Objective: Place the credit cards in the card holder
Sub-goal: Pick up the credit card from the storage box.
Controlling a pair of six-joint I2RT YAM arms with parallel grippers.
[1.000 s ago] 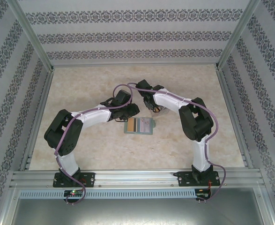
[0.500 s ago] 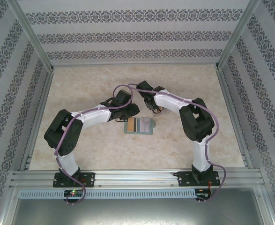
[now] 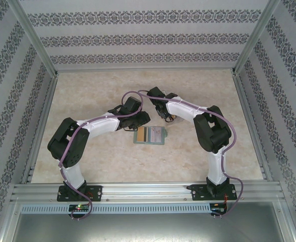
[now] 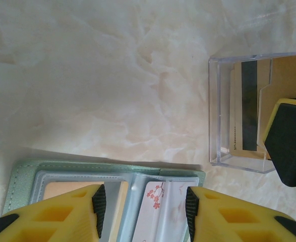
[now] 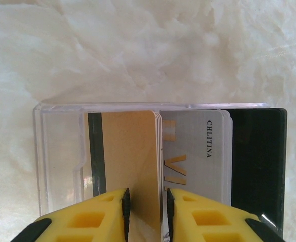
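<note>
Left side. Your left gripper sits over the open card holder, which lies flat on the marbled tabletop. In the overhead view the holder is between the two arms, just on the near side of the wrists.
- Gripper state: the fingers are well apart with nothing pinched between them. The holder's two inner pockets show in the gap. You cannot tell from these views whether the fingertips touch the holder.
- Left pocket: an orange card sits behind the clear window.
- Right pocket: a white blossom-printed card.

Right side. A clear box stands on the tabletop off the holder's far right corner, near it but with a strip of bare tabletop between them.
- Contents in the right wrist view, overlapping left to right:
  - an orange-yellow card with a black stripe down its left edge, on top of a thin stack
  - a silver card lettered CHLITINA
  - a black card at the right end

Your right gripper is at the box, over the orange-yellow card.
- Gripper state: the fingers are drawn close, leaving a narrow gap in which the card's face shows. You cannot tell whether the pads press on the card or hold it.
- One of its fingers appears in the left wrist view, at the box's right side.
</note>
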